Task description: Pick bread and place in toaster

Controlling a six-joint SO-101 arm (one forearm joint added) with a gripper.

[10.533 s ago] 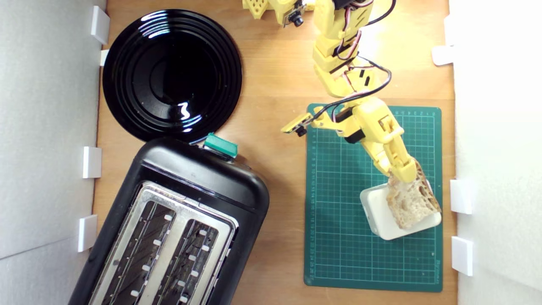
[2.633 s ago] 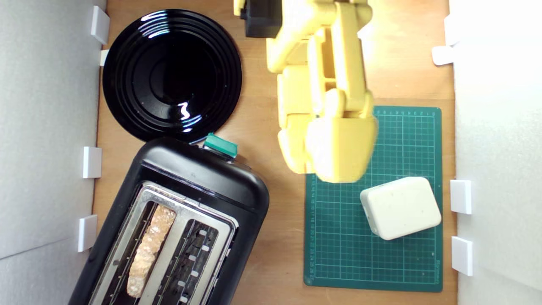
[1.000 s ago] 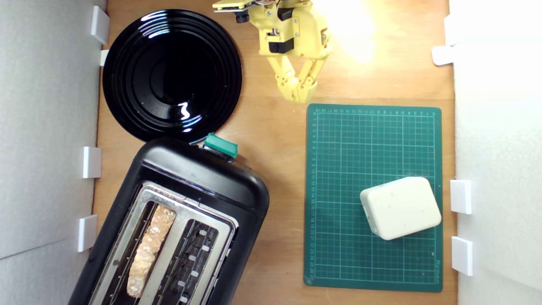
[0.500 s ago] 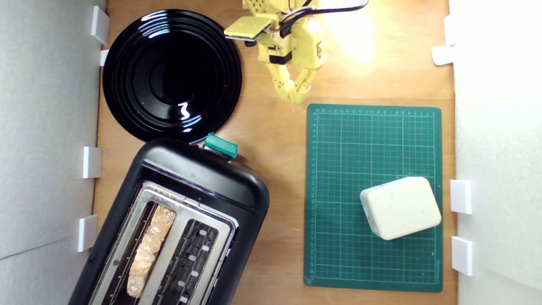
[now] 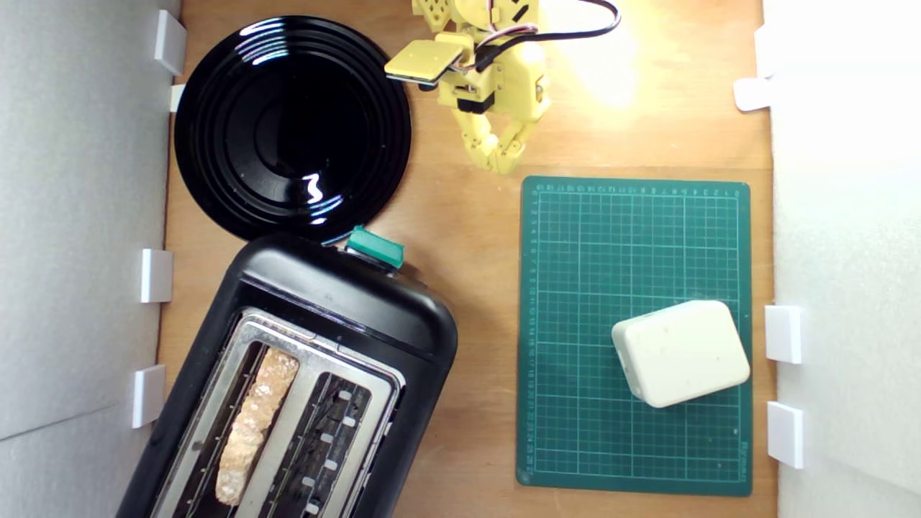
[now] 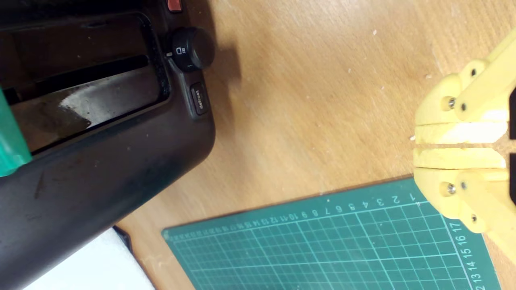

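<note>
Bread [image 5: 253, 424] stands on edge in the toaster's [image 5: 345, 302] slot nearer the exterior view's left, only its crusty top showing above the metal plate; the other slot is bare. That is the big change: ten seconds ago the slice lay on the white box [image 5: 680, 352] with the gripper pinching it, and now the box is bare and the slice is well apart from the gripper, diagonally away past the green lever [image 5: 374, 246].

The gripper [image 5: 501, 160] holds nothing. Its jaws are drawn together, and the wrist view shows only a thin seam between the two yellow fingers [image 6: 459, 133]. It hangs over bare wood beside the near corner of the green mat [image 5: 633, 331], with the black plate [image 5: 216, 65] off to its side. Over the last second it has barely shifted, drifting slightly and tilting its camera board, after pulling back from the toaster.

By the look of it, the placing is finished and the arm is settling into a rest pose. The lever sits in the same spot throughout, so toasting has not been started, but the task asks only for the slice to go in.
</note>
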